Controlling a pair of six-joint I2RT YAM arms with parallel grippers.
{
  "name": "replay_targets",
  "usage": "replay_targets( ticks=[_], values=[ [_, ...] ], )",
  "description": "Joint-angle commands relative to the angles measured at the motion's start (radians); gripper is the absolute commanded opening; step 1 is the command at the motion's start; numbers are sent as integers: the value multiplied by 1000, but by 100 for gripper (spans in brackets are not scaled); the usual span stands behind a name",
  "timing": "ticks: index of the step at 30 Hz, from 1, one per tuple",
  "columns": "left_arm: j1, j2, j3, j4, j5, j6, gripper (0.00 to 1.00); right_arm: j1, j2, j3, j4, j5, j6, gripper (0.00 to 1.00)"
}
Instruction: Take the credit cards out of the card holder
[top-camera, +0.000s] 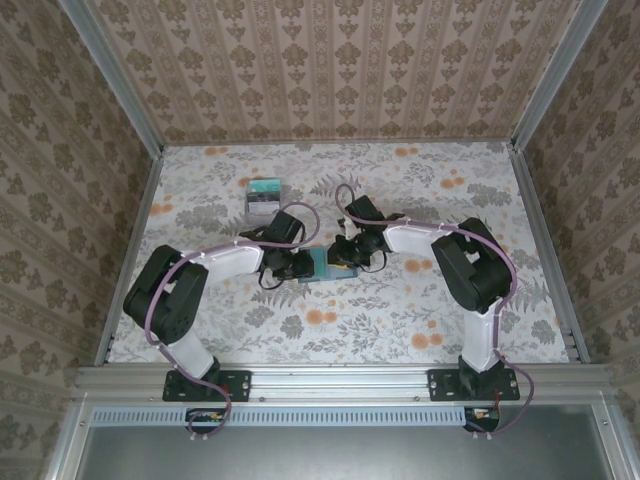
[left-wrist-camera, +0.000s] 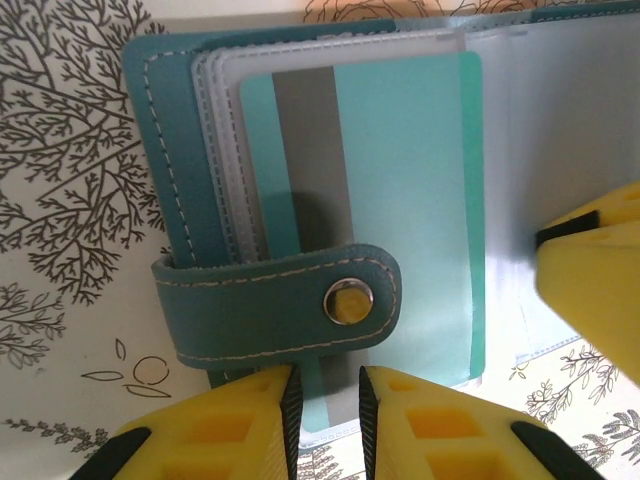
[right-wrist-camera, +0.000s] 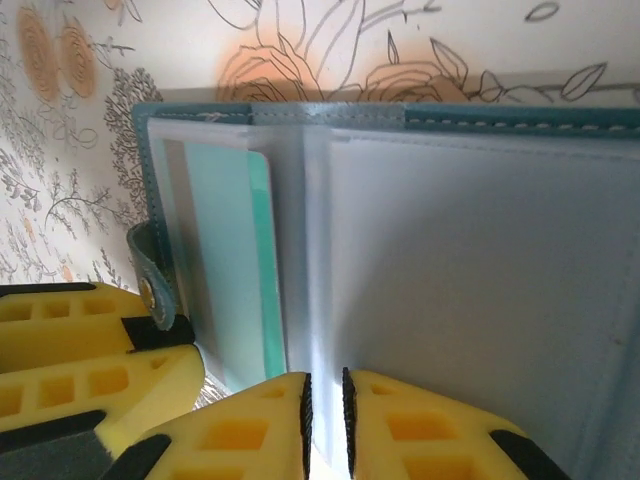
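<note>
Pulling is called for next, once the teal card (left-wrist-camera: 400, 180) is nipped by the part-open left pincer (left-wrist-camera: 325, 410) (right pincer (right-wrist-camera: 325, 410) part open over a clear sleeve (right-wrist-camera: 315, 300)).

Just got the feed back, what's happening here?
The card holder lies open mid-table between both arms. The left gripper is part open over the bottom edge of a teal card that sits in a pocket of the holder. The right gripper is part open over a clear sleeve page. A small grey-green stack lies farther back.
</note>
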Motion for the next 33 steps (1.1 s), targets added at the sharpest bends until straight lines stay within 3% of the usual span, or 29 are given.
replay_targets(
  ticks=[1, 21, 26, 28, 33],
  values=[
    [6, 19, -8, 7, 10, 4, 25, 6, 20, 36, 30, -57, 31, 21],
    [6, 26, -7, 7, 27, 4, 25, 14, 91, 65, 28, -84, 38, 21],
    [6, 26, -5, 10, 33, 4, 25, 17, 87, 64, 39, -95, 41, 10],
    [6, 26, -4, 7, 33, 4, 25, 17, 83, 61, 37, -94, 40, 0],
    [15, 7, -10, 0, 25, 2, 25, 7, 53, 41, 33, -64, 37, 0]
  ],
)
